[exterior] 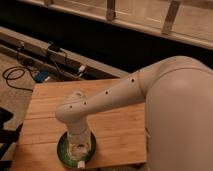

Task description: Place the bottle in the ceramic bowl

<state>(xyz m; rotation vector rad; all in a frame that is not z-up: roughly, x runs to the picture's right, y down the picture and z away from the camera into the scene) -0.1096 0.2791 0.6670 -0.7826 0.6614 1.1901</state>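
Room: dim workshop floor with a dark rail along the back wall, and a coil of black cables [17, 75] lying on the ground at the far left.
Counter: pale wooden counter [117, 130] with plank seams, well lit at its middle, standing just right of those cables.
Ceramic bowl: green ceramic bowl [64, 150] sits at the counter's near left edge, dark rim showing on both sides of the arm.
Bottle: the whitish shape over the bowl is my own wrist and gripper, with a small white part poking toward the near rim; it looks to be in or just over the bowl's hollow.
Tool: the tool [78, 146] hangs straight down over the bowl's centre, and from where I stand I cannot tell whether it grips or has let go.
Arm: white arm [110, 97] slopes up to the right into the bulky body.
Doing it well: I would judge the placing nearly done; lower gently, release with the bottle resting on the glaze, then lift straight up so nothing drags the bowl off the edge.
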